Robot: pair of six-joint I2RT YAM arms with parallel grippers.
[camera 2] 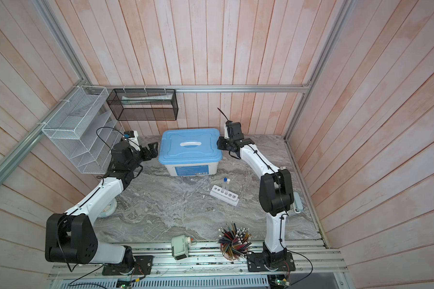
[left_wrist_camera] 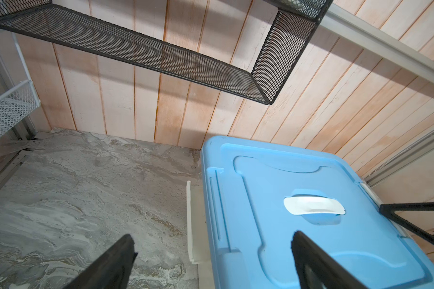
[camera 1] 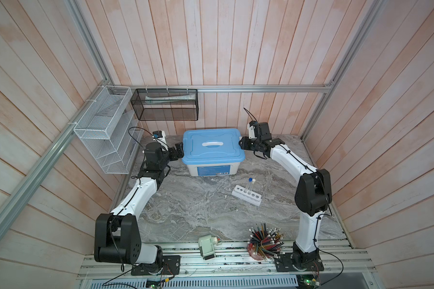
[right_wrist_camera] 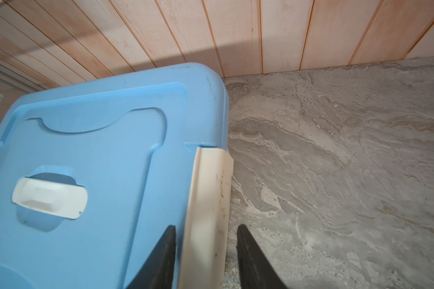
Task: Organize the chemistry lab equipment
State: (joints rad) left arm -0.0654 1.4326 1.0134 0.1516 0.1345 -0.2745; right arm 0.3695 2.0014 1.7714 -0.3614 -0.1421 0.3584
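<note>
Blue plastic, the lid (camera 1: 213, 147) of the white storage box, sits shut at the back of the marble table (camera 1: 186, 207). The step in hand looks like unlatching it so the lab gear can go in. In its wrist view the right gripper (right_wrist_camera: 206, 226) is partly open astride the right latch (right_wrist_camera: 208, 187), a sliver of gap on each side, gripping nothing. The left gripper (left_wrist_camera: 212, 240) gapes wide and empty over the lid's other edge, where the left latch (left_wrist_camera: 192, 225) seems swung out. Next, I judge, the right latch must be pried outward, then the lid lifted. Only the wrist views show the latches. Both top views show the white rack (camera 1: 246, 197) in front of the box with two capped test tubes (camera 1: 250, 186) upright in it. A top view alone shows a pale round thing (camera 2: 109, 207) beside the left forearm.
</note>
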